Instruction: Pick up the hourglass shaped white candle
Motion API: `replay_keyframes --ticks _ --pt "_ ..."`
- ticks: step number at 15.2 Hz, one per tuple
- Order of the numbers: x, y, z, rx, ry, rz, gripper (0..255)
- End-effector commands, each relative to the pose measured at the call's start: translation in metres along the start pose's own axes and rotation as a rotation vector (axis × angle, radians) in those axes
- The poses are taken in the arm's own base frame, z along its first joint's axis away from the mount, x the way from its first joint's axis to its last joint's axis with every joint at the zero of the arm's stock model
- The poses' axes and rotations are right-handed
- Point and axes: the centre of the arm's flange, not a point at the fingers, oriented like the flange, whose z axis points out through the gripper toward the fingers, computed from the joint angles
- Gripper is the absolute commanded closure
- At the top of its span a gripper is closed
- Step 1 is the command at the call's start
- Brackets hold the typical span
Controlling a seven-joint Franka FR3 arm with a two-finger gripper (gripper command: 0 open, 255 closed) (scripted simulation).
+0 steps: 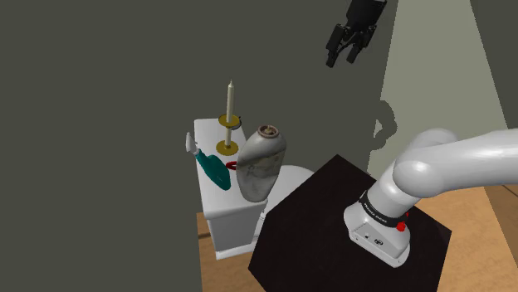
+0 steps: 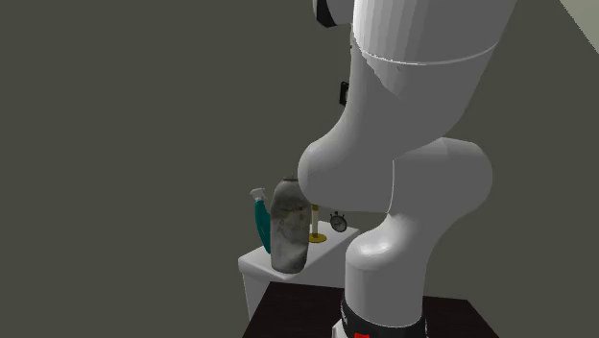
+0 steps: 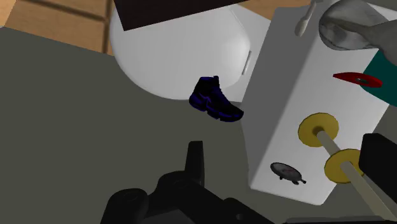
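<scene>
The white candle (image 1: 230, 101) is a thin taper with two yellow discs on its stem. It stands upright at the back of a white toilet tank (image 1: 208, 133). My black gripper (image 1: 343, 58) hangs high above and toward the shoulder view's right of it, open and holding nothing. In the wrist view the candle (image 3: 333, 143) lies just inside the right finger (image 3: 379, 159), far beyond the fingertips, and the other finger (image 3: 195, 163) stands well apart from it. The second exterior view shows the candle (image 2: 315, 225) partly behind a grey vase.
On the tank beside the candle stand a tall grey vase (image 1: 261, 163), a teal bottle (image 1: 215, 171), a red ring (image 3: 357, 79) and a small dark stopwatch (image 3: 286, 172). A dark blue shoe (image 3: 216, 100) lies on the floor beside the white toilet bowl (image 3: 178, 54). A grey wall backs the tank.
</scene>
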Motion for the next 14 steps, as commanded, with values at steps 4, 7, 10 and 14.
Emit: replay_keyframes --ticks 4,7,10,14 --pt "0.019 -0.025 0.024 0.031 -0.039 -0.152 0" --pt "0.032 -0.052 0.048 0.063 -0.079 -0.304 0" --pt "0.041 -0.083 0.072 0.094 -0.118 -0.455 0" --pt "0.043 -0.125 0.102 0.136 -0.170 -0.658 0"
